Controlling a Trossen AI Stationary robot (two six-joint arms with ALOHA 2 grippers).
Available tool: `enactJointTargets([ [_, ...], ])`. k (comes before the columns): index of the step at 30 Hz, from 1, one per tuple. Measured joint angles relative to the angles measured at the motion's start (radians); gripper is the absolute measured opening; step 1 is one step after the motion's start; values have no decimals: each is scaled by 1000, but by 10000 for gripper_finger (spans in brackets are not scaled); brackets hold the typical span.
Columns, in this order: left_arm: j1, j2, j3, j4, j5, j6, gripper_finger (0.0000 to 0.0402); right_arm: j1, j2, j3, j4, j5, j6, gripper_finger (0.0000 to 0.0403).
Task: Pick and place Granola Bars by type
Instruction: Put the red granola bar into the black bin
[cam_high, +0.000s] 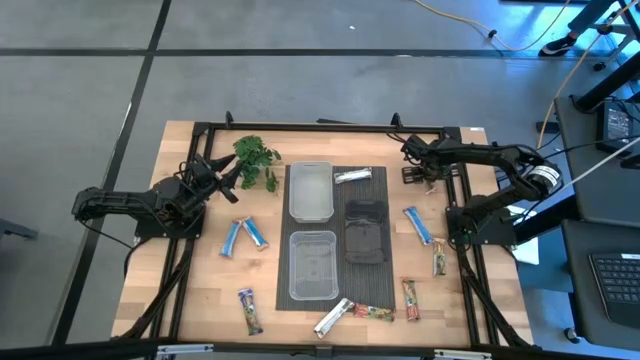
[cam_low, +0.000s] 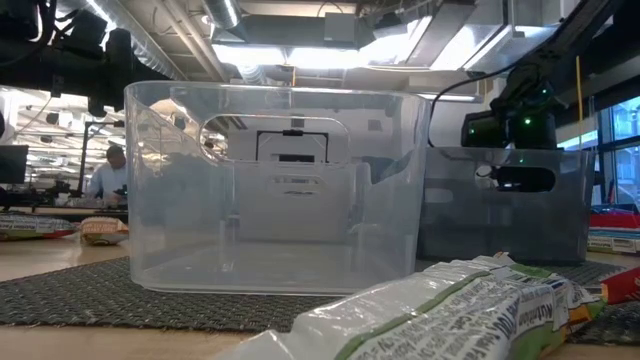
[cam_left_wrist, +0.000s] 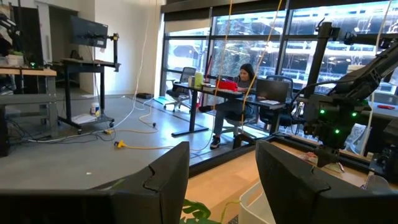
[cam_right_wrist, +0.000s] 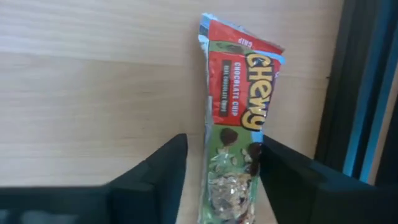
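Note:
A red and green granola bar (cam_right_wrist: 236, 124) lies on the wooden table by the dark frame rail at the far right. My right gripper (cam_right_wrist: 222, 186) is open, with one finger on each side of the bar's near end; it also shows in the high view (cam_high: 412, 172). My left gripper (cam_high: 222, 172) is open and empty beside the green sprig (cam_high: 256, 158). Blue bars (cam_high: 232, 238) (cam_high: 418, 225), silver bars (cam_high: 352, 176) (cam_high: 332, 318) and more red and green bars (cam_high: 440, 260) (cam_high: 248, 310) lie flat about the table. My right gripper stands astride the bar's near end (cam_right_wrist: 230, 193), slanting down from above, its fingers along the bar's long sides. Bare wood shows between one finger and the wrapper; the other finger (cam_right_wrist: 280, 180) meets the wrapper's edge in the picture. I cannot tell whether it touches.
Two clear tubs (cam_high: 310, 190) (cam_high: 312, 265) and dark tubs (cam_high: 365, 232) stand on a dark mat in the middle. A black frame (cam_high: 460, 200) runs along the table's edges. In the left wrist view a person (cam_left_wrist: 239, 81) sits at a desk beyond the table.

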Motion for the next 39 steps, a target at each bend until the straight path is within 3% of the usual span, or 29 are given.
enactJointTargets([
  [6,0,0,0,0,0,0,178,0,1,0,3,0,-75,140],
  [13,0,0,0,0,0,0,178,0,1,-1,7,5,-105,116],
  [39,0,0,0,0,0,0,178,27,4,39,28,-3,-211,112],
])
